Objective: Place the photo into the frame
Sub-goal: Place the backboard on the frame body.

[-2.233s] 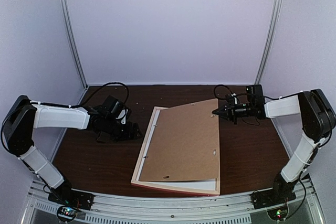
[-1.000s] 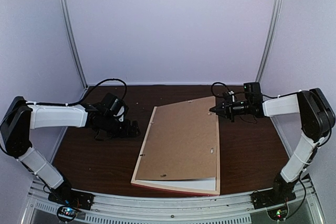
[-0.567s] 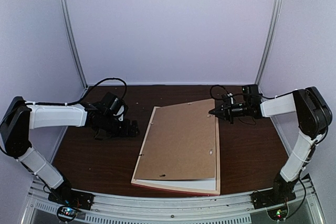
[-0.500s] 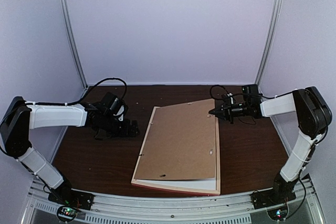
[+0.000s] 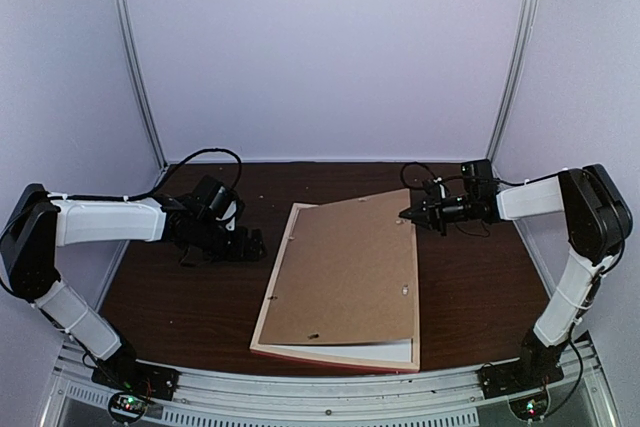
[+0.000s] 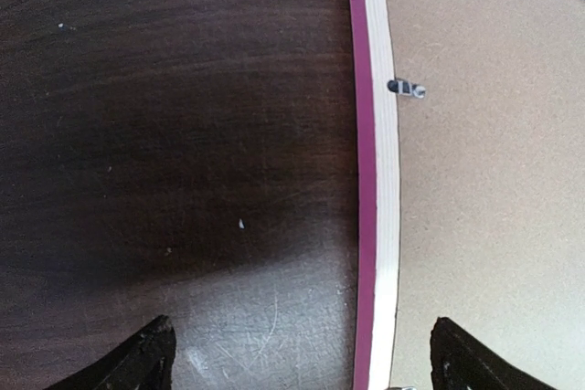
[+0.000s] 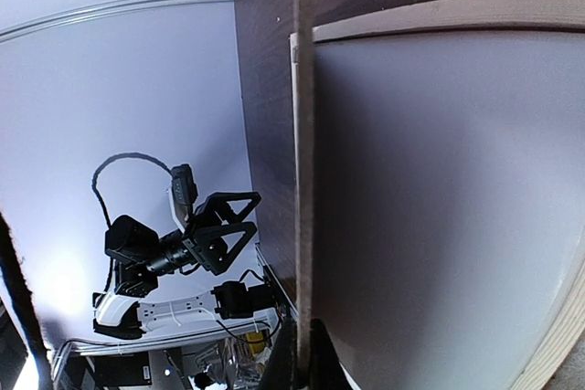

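**Clerk:** Enclosure and work surface?

**Inspector:** Plain pale walls [image 5: 320, 47] close the cell on three sides, with an aluminium upright [image 5: 135, 57] at each rear corner. The table [image 5: 180, 292] is dark brown wood grain. Close up it shows fine scratches and a few pale specks. A slotted metal rail [image 5: 320, 390] runs along the near edge and carries both arm bases.

**Clerk:** The frame?

**Inspector:** The frame [image 5: 271, 287] lies face down at the middle of the table, with the pink moulding outermost and the pale wood back edge inside it. A brown backing board [image 5: 345, 272] covers most of it, skewed, with its far right corner lifted clear. A small metal tab [image 6: 407, 89] sits on the board just inside the left rail.

**Clerk:** The photo?

**Inspector:** Not identifiable. A white sheet [image 5: 395, 351] shows under the board at the near right corner and beneath the raised edge. Whether it is the photo or a mat, I cannot tell.

**Clerk:** Grippers?

**Inspector:** The right gripper [image 5: 407, 214] is pinched closed on the board's raised corner. The left gripper [image 5: 258, 244] is spread wide, low at the frame's left rail. One finger [image 6: 146, 358] is over bare table and the other over the board. Contact cannot be determined.
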`<state>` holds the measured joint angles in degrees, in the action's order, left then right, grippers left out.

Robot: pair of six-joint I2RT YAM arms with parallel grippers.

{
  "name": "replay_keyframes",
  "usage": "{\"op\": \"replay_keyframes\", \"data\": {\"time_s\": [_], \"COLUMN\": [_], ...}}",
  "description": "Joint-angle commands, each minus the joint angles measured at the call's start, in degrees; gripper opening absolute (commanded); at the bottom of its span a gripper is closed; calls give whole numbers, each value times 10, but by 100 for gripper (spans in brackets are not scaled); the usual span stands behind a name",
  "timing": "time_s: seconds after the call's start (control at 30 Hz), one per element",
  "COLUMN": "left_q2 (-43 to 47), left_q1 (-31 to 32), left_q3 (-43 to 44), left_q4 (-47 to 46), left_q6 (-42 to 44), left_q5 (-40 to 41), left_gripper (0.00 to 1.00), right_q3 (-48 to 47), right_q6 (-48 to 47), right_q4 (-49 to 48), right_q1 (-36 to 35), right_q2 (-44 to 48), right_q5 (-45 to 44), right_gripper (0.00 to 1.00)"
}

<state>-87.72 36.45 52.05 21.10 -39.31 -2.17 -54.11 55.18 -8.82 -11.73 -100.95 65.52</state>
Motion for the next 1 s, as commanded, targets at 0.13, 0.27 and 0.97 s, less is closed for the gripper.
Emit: {"op": "replay_keyframes", "data": {"time_s": [0.13,0.27,0.97], "left_q2": [-3,-5,-11], "left_q1": [3,3,3], "left_q3": [12,12,8], "left_q4": [-10,-12,-23], "left_q6": [6,5,0], "left_q5": [-4,-6,-24], "left_gripper": [98,98,98], "right_q3": [-14,-14,-39], "right_q6": [-21,-25,-65], "right_q4": [20,23,48], "right_q1": [5,5,4], "right_q2": [0,-2,-29], "right_q5": [18,17,16], "right_gripper": [0,0,0]}}
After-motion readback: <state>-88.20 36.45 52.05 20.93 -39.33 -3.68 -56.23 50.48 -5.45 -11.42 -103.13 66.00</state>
